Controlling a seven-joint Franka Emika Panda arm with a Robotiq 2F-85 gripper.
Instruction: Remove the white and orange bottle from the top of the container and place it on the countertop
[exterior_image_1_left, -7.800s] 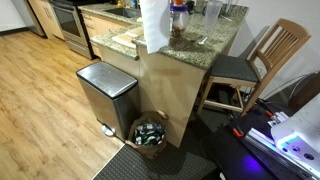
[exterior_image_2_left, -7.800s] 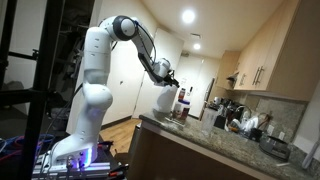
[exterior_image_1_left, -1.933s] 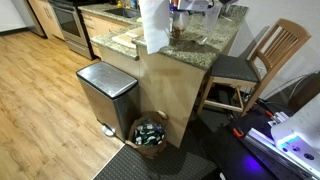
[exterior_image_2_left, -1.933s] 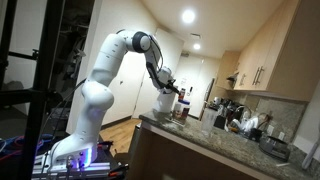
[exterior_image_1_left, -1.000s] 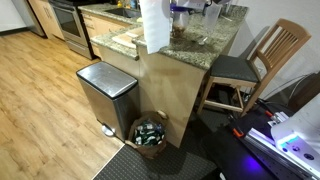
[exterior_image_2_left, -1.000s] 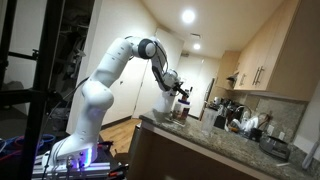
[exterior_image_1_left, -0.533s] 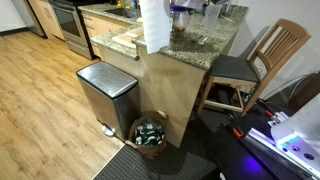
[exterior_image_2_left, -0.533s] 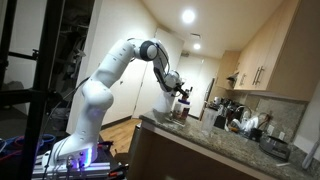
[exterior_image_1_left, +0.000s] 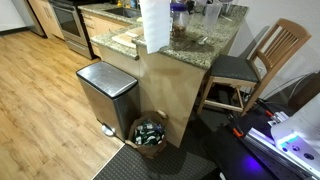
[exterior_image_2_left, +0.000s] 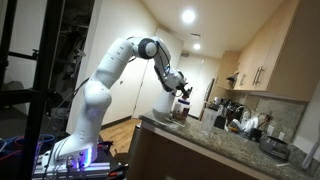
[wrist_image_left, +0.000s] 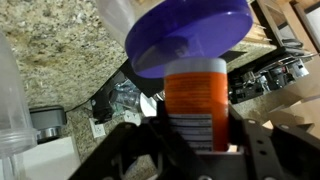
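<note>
In the wrist view the white and orange bottle (wrist_image_left: 194, 95), with a jar's broad purple lid behind it, stands between my gripper's (wrist_image_left: 193, 138) dark fingers (wrist_image_left: 262, 150), which are shut on its label. Speckled granite countertop (wrist_image_left: 50, 55) lies behind it. In an exterior view the gripper (exterior_image_2_left: 183, 90) holds the bottle over the counter (exterior_image_2_left: 200, 137). In an exterior view the bottle (exterior_image_1_left: 178, 13) sits just above the dark container (exterior_image_1_left: 178, 33) at the countertop's (exterior_image_1_left: 215, 42) near end. Whether it still touches the container is unclear. There the gripper is cut off by the top edge.
A tall paper towel roll (exterior_image_1_left: 153, 22) stands right beside the container, and clear glass tumblers (exterior_image_1_left: 210, 13) stand behind it. One tumbler (wrist_image_left: 10, 100) shows at the wrist view's left. Below are a steel pedal bin (exterior_image_1_left: 105, 95), a brown paper bag (exterior_image_1_left: 150, 132) and a wooden chair (exterior_image_1_left: 265, 60).
The gripper's fingers have closed on the bottle within the last second. The arm has moved across since the earlier pictures; the gripper is a little lower.
</note>
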